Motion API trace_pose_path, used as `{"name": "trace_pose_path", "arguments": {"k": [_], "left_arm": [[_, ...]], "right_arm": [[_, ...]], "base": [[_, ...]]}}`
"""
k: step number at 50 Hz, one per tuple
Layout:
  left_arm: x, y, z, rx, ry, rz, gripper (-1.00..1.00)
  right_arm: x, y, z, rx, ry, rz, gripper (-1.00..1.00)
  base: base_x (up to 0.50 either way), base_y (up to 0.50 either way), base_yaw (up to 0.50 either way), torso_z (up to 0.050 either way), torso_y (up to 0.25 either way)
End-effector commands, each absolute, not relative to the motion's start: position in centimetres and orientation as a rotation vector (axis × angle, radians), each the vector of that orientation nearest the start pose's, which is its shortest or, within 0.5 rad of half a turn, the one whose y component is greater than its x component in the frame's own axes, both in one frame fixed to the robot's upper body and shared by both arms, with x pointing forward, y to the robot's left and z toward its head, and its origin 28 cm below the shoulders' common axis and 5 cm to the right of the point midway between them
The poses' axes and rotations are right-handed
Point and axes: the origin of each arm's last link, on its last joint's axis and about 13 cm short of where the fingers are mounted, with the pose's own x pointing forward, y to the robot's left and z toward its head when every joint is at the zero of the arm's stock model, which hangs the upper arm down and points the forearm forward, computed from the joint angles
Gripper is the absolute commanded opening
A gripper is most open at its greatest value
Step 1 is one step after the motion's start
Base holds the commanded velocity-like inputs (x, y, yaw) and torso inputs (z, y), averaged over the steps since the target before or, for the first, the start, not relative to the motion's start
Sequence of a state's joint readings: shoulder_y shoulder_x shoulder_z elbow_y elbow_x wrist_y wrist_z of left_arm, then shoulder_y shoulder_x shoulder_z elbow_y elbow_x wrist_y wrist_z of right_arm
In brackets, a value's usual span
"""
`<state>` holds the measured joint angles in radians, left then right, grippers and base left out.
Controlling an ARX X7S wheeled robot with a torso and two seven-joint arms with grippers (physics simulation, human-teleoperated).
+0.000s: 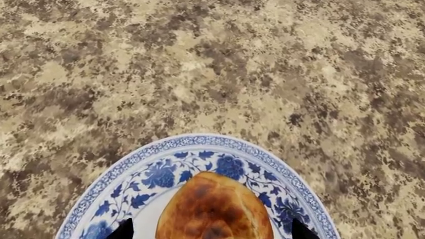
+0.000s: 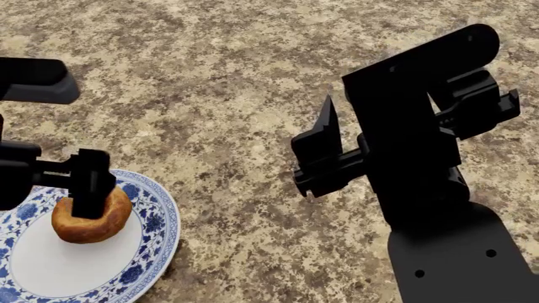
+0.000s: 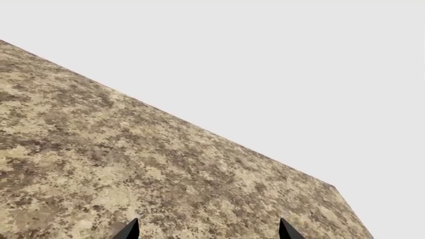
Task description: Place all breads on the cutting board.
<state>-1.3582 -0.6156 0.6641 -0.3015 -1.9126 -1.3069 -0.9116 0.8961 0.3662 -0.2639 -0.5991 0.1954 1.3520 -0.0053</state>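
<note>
A golden-brown rounded bun lies on a blue-and-white floral plate at the lower left of the head view. My left gripper is down at the bun. In the left wrist view the bun lies between its two black fingertips, with a gap on each side; the gripper is open. My right gripper is open and empty, held above the counter at the right; its fingertips show only countertop between them. The oval roll and the cutting board are out of view.
The plate's rim sits on a mottled brown stone countertop. The right wrist view shows the counter's far edge and a corner, with blank background beyond.
</note>
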Motion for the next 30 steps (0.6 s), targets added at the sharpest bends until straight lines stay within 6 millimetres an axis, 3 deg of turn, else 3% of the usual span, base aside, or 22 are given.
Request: {"name": "trace_pose_path", "arguments": {"k": [1, 30], "left_arm": [[30.6, 24.3, 28.0, -0.028, 0.746, -0.253, 1.00], [30.7, 24.2, 26.0, -0.037, 0.781, -0.260, 1.00]], "right_arm": [[27.4, -12.7, 26.6, -0.387, -0.035, 0.079, 1.00], [27.4, -12.5, 26.3, -0.390, -0.030, 0.083, 1.00]], "base": [[0.00, 0.00, 0.00, 0.000, 0.000], [0.00, 0.00, 0.00, 0.000, 0.000]]}}
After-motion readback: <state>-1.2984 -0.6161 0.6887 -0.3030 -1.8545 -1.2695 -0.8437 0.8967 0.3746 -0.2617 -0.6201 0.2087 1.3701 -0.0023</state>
